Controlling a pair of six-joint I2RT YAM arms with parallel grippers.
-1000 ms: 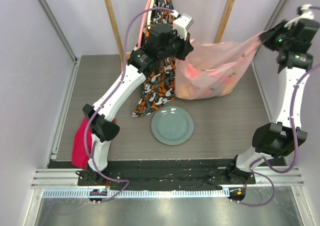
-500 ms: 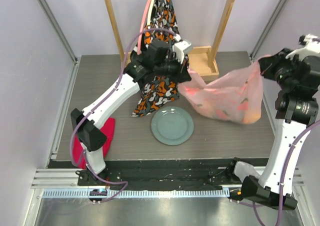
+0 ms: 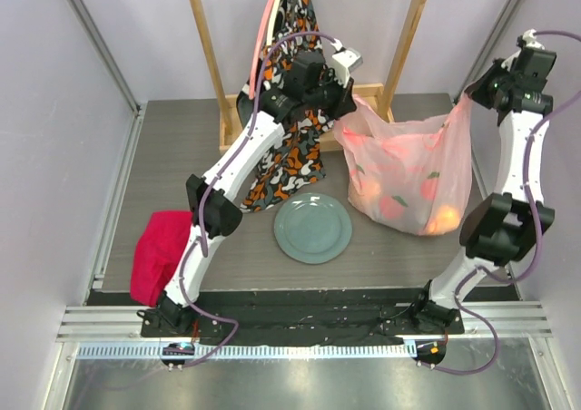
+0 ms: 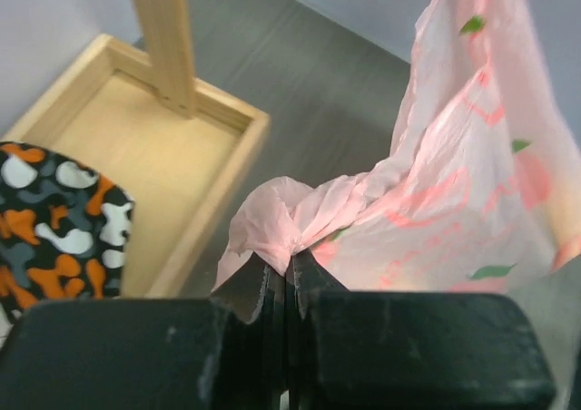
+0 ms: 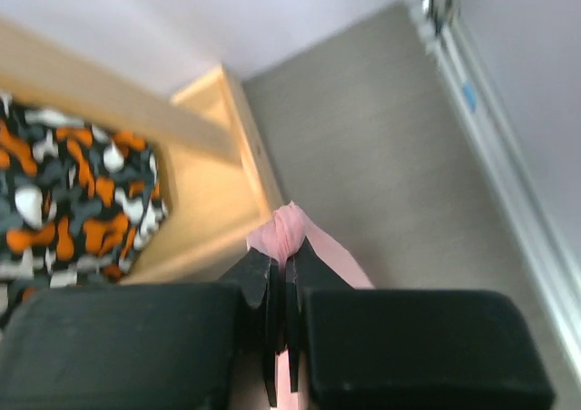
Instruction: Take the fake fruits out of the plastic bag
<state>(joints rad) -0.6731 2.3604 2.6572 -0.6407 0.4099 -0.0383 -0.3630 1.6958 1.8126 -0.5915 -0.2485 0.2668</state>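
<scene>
Left gripper: my left gripper [image 4: 287, 269] is pinched nearly closed on a twisted wad of the plastic bag [image 3: 408, 170], at the bag's upper left corner.
Right gripper: my right gripper [image 5: 283, 263] is clamped the same way on a bunched pink fold at the bag's upper right corner, with only film between the jaws.
Bag position: it hangs between my two grippers in the right half of the overhead view. Its top edge is stretched across and its belly sags toward the table [image 3: 182, 147], just right of the grey-green plate [image 3: 313, 229]. I cannot tell whether the bottom touches the table.
Fruits: the fake fruits [image 3: 445, 218] show as orange-yellow blobs through the film, settled low with one in the lower right corner. I cannot separate the green ones or the grapes from the bag's printing.
Progress: I see no fruit outside the bag, so I judge the emptying not yet begun.
How the bag handles: thin, soft, crinkly and light, and probably slippery. It has no shape of its own and could stretch or tear at a hard pinch.
How the fruits handle: likely light, hard and smooth, so they may roll once free.
Where to hold: I judge gathered film grips better than a single layer. Taking a bottom corner would let me tip the load out.
Nearby: the patterned garment [image 3: 290, 156] and the wooden tray [image 4: 136, 165] sit left of the bag, and the red cloth [image 3: 159, 256] lies at far lower left.
</scene>
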